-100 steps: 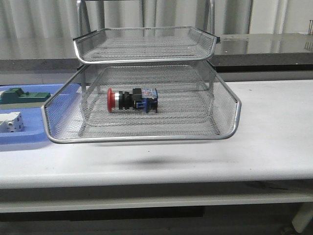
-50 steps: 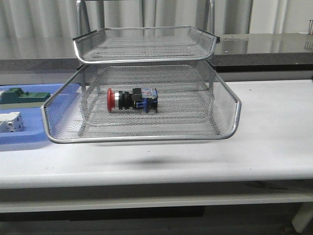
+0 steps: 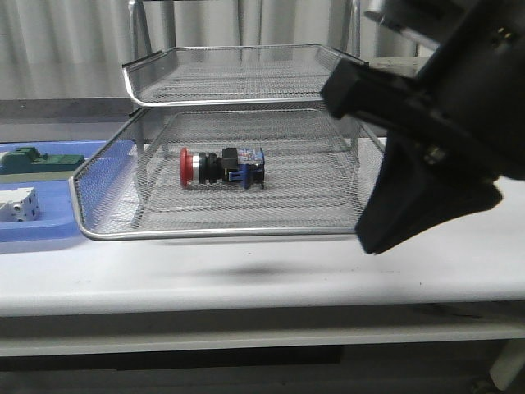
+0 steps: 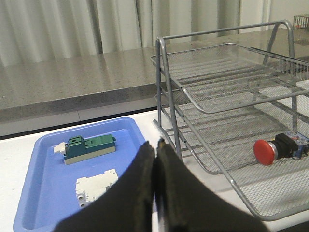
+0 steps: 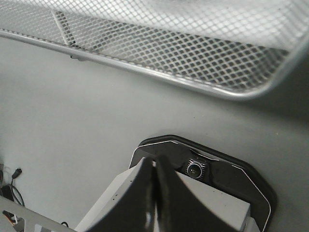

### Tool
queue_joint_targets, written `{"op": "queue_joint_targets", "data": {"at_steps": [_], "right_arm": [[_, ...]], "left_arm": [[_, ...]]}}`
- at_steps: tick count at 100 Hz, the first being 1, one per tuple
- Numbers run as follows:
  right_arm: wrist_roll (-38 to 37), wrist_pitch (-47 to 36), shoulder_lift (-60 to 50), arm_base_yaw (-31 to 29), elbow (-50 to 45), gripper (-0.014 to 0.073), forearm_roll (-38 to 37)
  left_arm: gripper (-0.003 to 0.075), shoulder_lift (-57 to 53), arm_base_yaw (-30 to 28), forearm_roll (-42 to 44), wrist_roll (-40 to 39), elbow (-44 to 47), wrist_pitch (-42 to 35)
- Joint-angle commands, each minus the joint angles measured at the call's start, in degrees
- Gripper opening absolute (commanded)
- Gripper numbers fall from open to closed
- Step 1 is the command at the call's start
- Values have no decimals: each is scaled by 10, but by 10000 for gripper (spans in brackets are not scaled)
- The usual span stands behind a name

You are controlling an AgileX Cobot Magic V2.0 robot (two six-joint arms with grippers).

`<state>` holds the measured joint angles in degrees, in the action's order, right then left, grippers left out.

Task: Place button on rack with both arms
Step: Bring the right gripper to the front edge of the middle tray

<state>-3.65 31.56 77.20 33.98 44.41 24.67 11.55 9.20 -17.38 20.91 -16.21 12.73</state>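
No readable text, label, brand, number or sign anywhere; any print too small or blurred to make out.

The rack is silver wire mesh in a fine diamond pattern with shiny chrome rims. The button has a red head, silver collar, black body and blue rear. The tray is blue, holding a green block and a white block. The table is white. The right arm and both arms' fingers are black.
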Motion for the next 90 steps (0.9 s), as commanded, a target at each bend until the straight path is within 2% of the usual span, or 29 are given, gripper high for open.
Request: {"op": "queue_joint_targets", "data": {"at_steps": [1, 30, 54, 90], "right_arm": [[6, -54, 11, 22, 19, -57, 23], [6, -143, 87, 77, 20, -57, 37], [6, -177, 124, 78, 43, -57, 36], [6, -204, 178, 73, 112, -57, -19]], "left_arm": [[-21, 4, -1, -9, -6, -17, -47], [-21, 4, -1, -9, -6, -17, -47], [-21, 4, -1, -9, -6, -17, -47], [-21, 4, -1, -9, -6, -17, -47]]}}
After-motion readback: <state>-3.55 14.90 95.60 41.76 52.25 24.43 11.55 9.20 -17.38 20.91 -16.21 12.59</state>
